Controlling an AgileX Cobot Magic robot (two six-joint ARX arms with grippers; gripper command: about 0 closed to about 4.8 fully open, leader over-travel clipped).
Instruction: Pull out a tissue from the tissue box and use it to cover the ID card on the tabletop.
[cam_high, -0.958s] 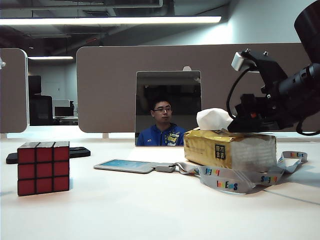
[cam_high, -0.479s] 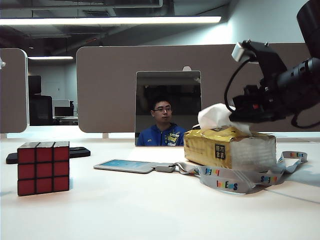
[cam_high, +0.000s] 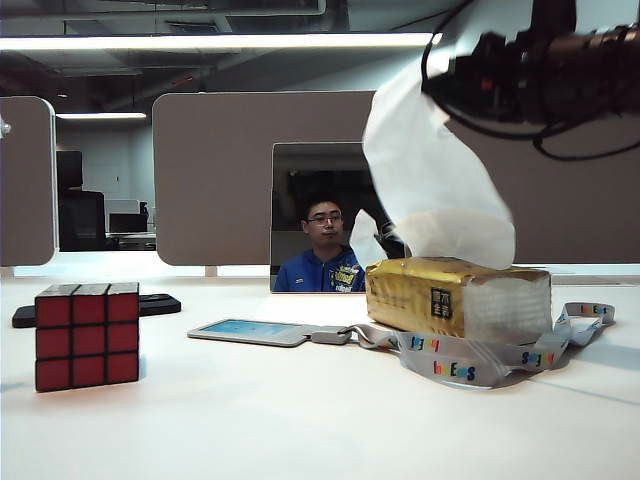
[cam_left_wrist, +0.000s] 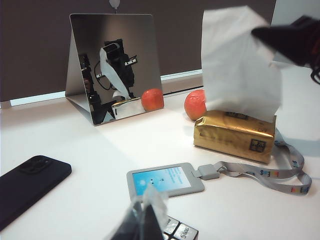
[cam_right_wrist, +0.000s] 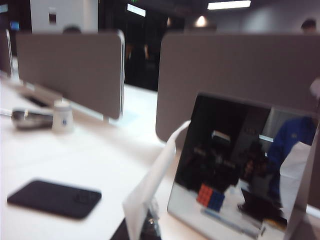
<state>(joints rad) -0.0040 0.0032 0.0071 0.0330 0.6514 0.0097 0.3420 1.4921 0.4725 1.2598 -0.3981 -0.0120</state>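
**Tissue hanging above the pack**

Only my left wrist view is showing an orange ball (cam_left_wrist: 195, 104). My right gripper (cam_high: 440, 82) is pinching the thin white tissue sheet (cam_high: 430, 185) above the golden-yellow plastic tissue pack (cam_high: 458, 298). The blue ID card (cam_high: 250, 331) is lying uncovered. The left gripper is closed.

Note the puzzle cube (cam_high: 87, 336), red on its facing side, standing on the left of the desk in your exterior view, with a flat black phone (cam_left_wrist: 29, 185) lying flat just behind it. Locate the tilted mirror panel (cam_left_wrist: 116, 65) standing at the back of the desk before the brown partition (cam_high: 220, 170); it reflects a man in a blue shirt (cam_high: 323, 262). Observe an orange ball (cam_left_wrist: 195, 104) resting near the mirror, with its reflection visible in the glass.
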